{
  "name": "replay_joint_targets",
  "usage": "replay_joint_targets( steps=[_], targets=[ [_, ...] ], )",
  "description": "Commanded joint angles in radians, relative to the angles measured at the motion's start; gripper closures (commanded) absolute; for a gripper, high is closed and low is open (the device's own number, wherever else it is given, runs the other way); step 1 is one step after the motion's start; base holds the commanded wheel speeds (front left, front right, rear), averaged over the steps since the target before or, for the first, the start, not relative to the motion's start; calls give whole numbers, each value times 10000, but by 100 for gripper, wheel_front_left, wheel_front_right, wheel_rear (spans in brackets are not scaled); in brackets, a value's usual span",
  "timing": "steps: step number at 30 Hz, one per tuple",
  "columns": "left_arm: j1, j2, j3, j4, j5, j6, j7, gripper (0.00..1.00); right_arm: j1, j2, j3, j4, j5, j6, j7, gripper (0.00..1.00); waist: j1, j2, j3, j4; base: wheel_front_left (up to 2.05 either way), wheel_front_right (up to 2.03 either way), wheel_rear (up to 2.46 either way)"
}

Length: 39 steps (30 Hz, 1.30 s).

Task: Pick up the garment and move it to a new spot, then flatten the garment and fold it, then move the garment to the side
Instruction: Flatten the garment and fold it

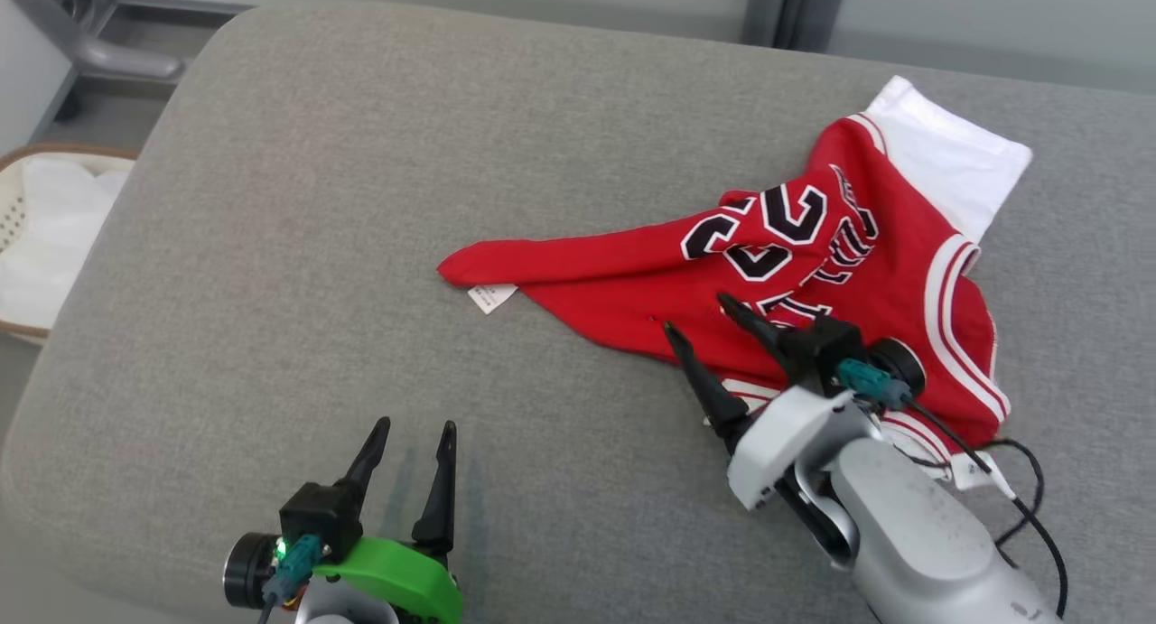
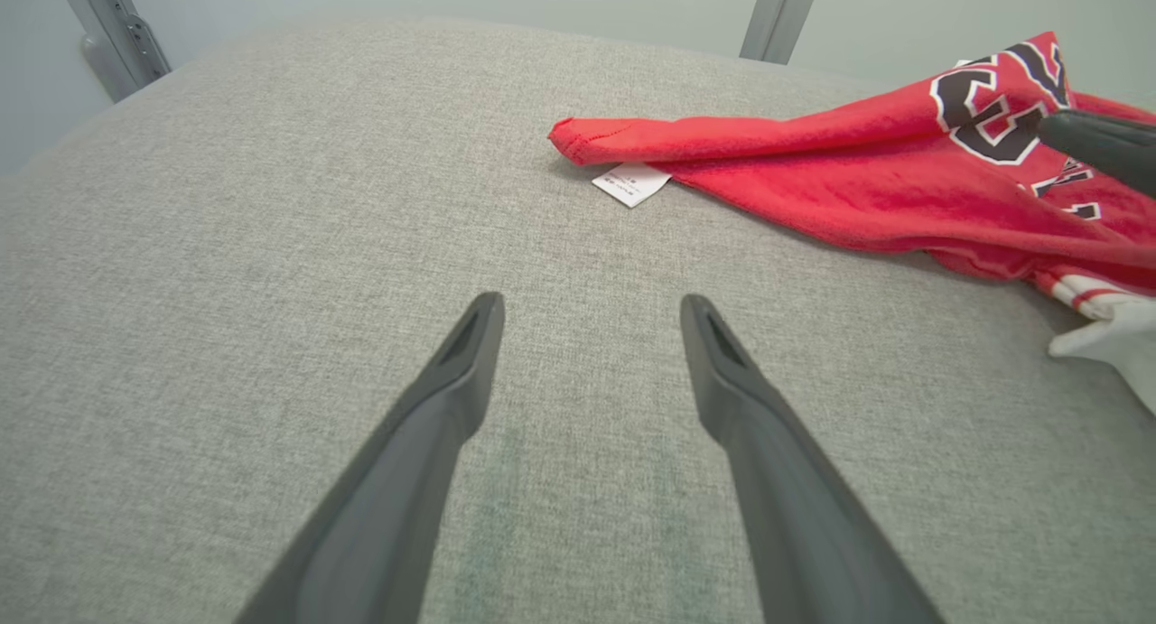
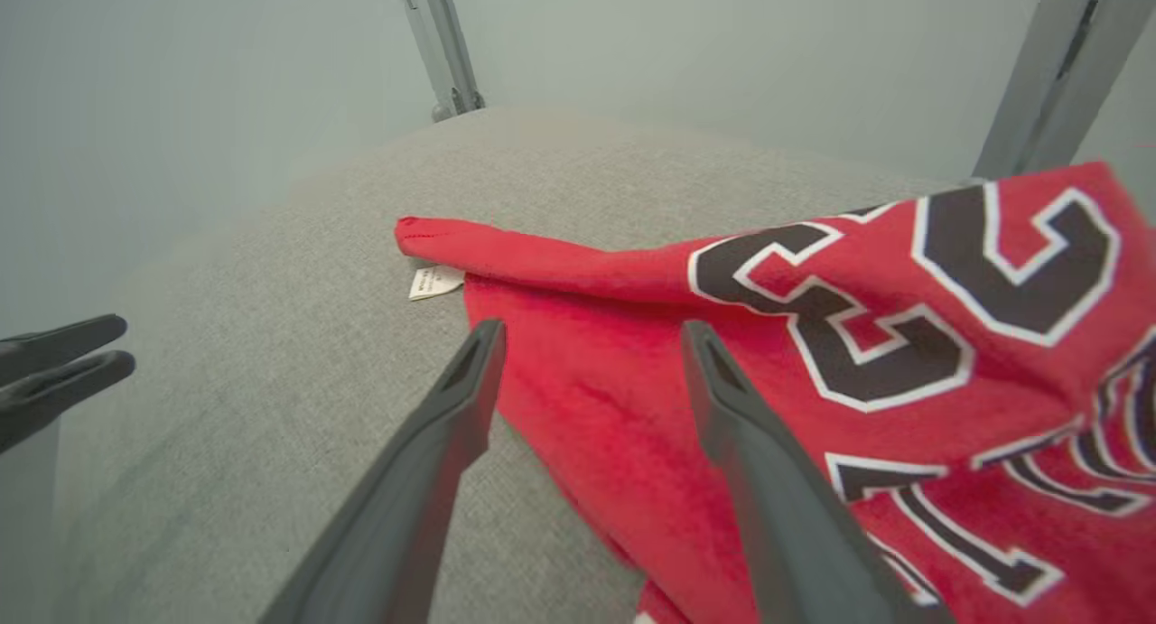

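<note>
Garment: crumpled red basketball jersey with white trim, lying on grey fabric bench.
Left fingers: wide apart, above bare bench.
Right fingers: wide apart, empty, above jersey's edge.

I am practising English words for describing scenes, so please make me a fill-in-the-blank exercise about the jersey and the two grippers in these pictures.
1. The jersey lying on the grey cushion is ____ with black numbers.
2. The right gripper is over the jersey's near edge with its jaws ____.
3. A small ____ label lies beside the jersey's pointed corner.
4. The left gripper is above bare cushion and holds ____.

Missing words: red; open; white; nothing.
</note>
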Motion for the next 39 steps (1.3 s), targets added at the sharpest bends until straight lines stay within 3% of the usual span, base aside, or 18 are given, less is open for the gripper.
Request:
replay_joint_targets(
  steps=[1,7,14,24,25,26,30,39],
  targets=[
    [121,31,47,1,69,-30,-2,0,493,-82,-270,-216,-154,-13,-15,0,0,0,-433,-588,0,0,0],
    [367,29,219,-3,201,-30,-2,0,2214,-169,-1143,-891,-747,-13,-15,0,0,0,-694,-1042,0,0,0],
    [515,31,262,11,299,-31,-2,0,2989,-210,-2227,-1016,-1798,-13,-16,0,0,0,-753,-1333,0,0,0],
    [435,31,110,23,325,-31,-2,0,2781,139,-3846,667,-3357,-13,-5,0,0,0,-664,-1229,0,0,0],
    [447,31,108,26,335,-31,-2,0,2772,157,-3989,933,-3456,-14,4,53,0,0,-664,-1215,0,0,0],
    [457,31,113,24,340,-31,-2,0,2775,162,-4072,1146,-3517,-14,9,99,0,0,-662,-1208,0,0,0],
    [488,29,170,9,389,-31,-2,0,2593,210,-4450,1166,-3369,-16,49,100,0,0,-672,-1231,0,0,0],
    [755,29,151,10,435,-31,-4,0,2772,-306,-4644,-1463,-2483,-15,-8,100,0,0,-1085,-1647,0,0,0]
  ],
)
